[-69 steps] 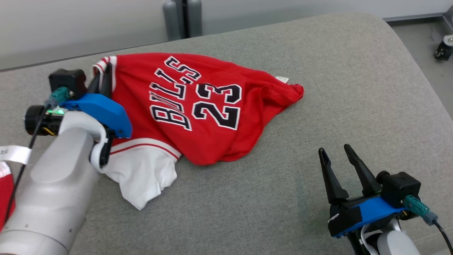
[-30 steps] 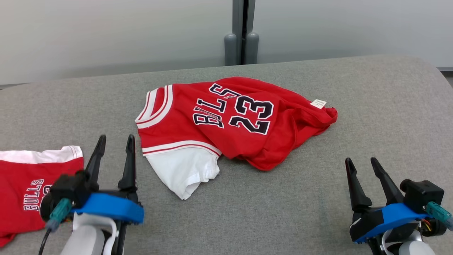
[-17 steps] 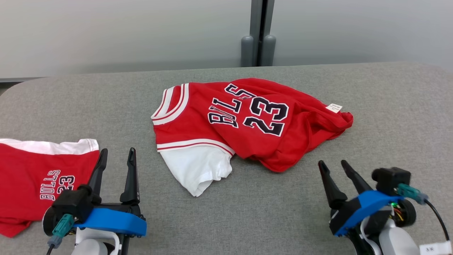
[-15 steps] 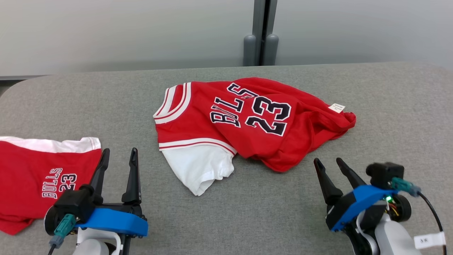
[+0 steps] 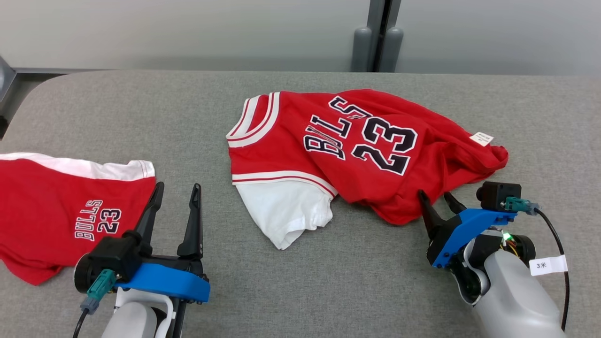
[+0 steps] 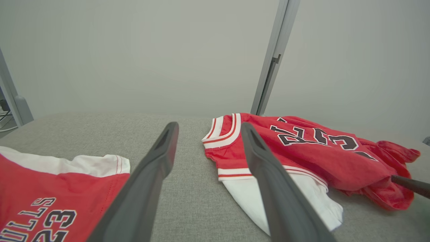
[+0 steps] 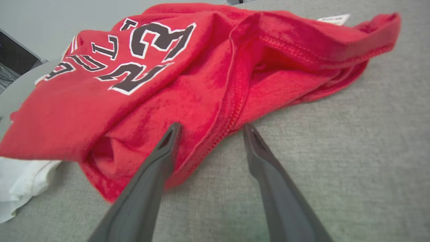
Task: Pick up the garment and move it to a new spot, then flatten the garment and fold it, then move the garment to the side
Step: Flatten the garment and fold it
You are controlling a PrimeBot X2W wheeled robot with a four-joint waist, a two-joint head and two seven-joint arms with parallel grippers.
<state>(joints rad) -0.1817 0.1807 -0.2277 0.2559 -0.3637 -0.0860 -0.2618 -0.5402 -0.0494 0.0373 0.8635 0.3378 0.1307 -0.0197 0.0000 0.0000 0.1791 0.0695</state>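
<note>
Along the near right edge of the red Bulls jersey (image 5: 366, 155), which lies crumpled and doubled over itself at the middle of the grey padded table (image 5: 328, 291), the right gripper (image 5: 433, 196) is set low with its jaws spread and nothing held. In the right wrist view, one finger (image 7: 151, 174) is laid over red cloth and the other over bare table, so that the stitched hem (image 7: 231, 101) is straddled; whether the cloth is touched cannot be told. The step in hand is judged to be the taking of this hem so that the jersey can be flattened. It would be done well if the outer finger were slid under the edge and the pinch were made on the seam itself, where the fabric is firm, and not on a loose fold. Because several layers are bunched here, a shallow bite is advised, lest a whole wad be caught. The pull should then be kept low and directed away from the striped collar (image 5: 256, 122). The left gripper (image 5: 174, 206), likewise spread and empty, is poised over bare table between the white sleeve (image 5: 286, 216) and a second red Bulls garment (image 5: 47, 211), which should be left undisturbed; it would best be brought to the collar side as a counter-hold.
</note>
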